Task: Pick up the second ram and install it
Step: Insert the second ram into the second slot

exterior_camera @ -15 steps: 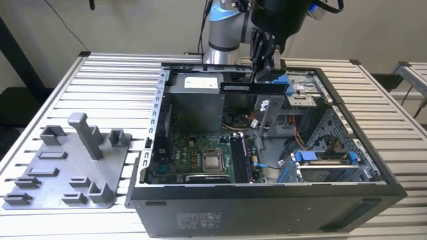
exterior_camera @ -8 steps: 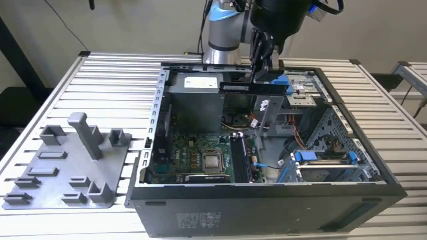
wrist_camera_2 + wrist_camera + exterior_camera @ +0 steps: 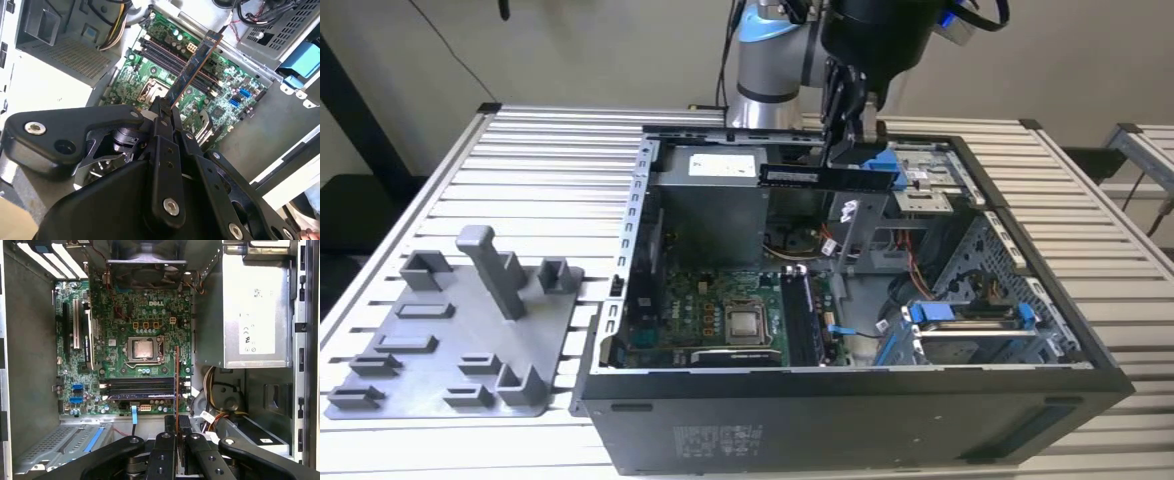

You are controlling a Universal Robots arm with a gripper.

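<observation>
My gripper (image 3: 851, 160) hangs above the open computer case (image 3: 854, 400), shut on the second ram (image 3: 817, 177), a slim dark stick with a paler label. In the exterior view the stick lies level over the back of the case. In the second wrist view the ram (image 3: 195, 65) juts out from the gripper (image 3: 165, 107) over the green motherboard (image 3: 150, 70). The first wrist view shows the ram (image 3: 177, 375) edge-on, held by the gripper (image 3: 177, 420) high above the long memory slots (image 3: 137, 388).
The square silver processor (image 3: 747, 322) sits mid-board, with the power supply (image 3: 255, 310) beside it and a blue-tabbed drive cage (image 3: 961, 315) toward the exterior view's right. A grey fixture plate (image 3: 400, 385) with an upright post (image 3: 491, 265) lies left of the case.
</observation>
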